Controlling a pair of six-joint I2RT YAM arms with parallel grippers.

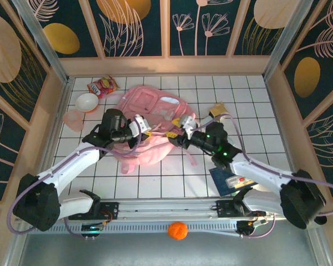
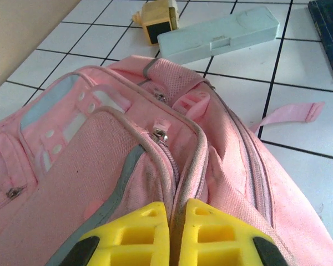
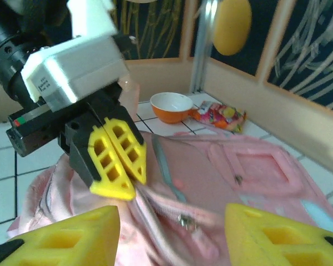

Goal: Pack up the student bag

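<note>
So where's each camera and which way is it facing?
Top external: above and behind the arm bases, looking down at the table; both arms meet at the student bag.
Left wrist: on the left arm, facing across the bag toward a pencil case; left fingers shut on the bag.
Right wrist: on the right arm, facing an orange bowl; right fingers open, left fingers ahead.
Shared: bag and left fingers, in all three.

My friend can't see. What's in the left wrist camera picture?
The left gripper, with yellow fingers, pinches shut on a seam of the pink student bag, beside a zipper. Behind the bag, on white tiles, lie a pale blue pencil case, a small yellow block and a dark blue book.
</note>
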